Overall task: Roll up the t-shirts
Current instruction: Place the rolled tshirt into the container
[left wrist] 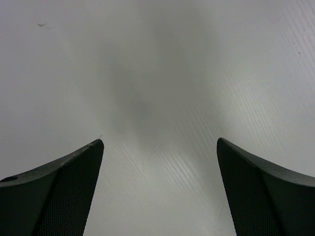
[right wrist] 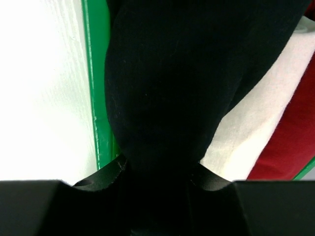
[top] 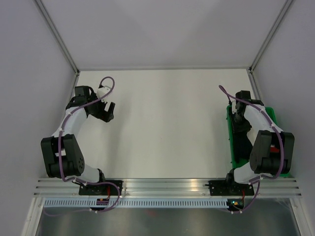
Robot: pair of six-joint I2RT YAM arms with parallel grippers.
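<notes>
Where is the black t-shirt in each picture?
Top view: mostly hidden under the right arm, inside the green bin at the right edge.
Left wrist view: not there, only bare table between the open left claw.
Right wrist view: the black t-shirt fills the middle, pinched in the right claw.
Shared landmark: the green bin's rim.

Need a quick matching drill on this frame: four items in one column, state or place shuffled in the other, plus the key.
1. left gripper
2. right gripper
3. green bin
4. white cloth

A. at the table's right edge
B. closed on the black t-shirt
C. open over bare table
D. lying between black and red cloth

Pairs: 1-C, 2-B, 3-A, 4-D
</notes>
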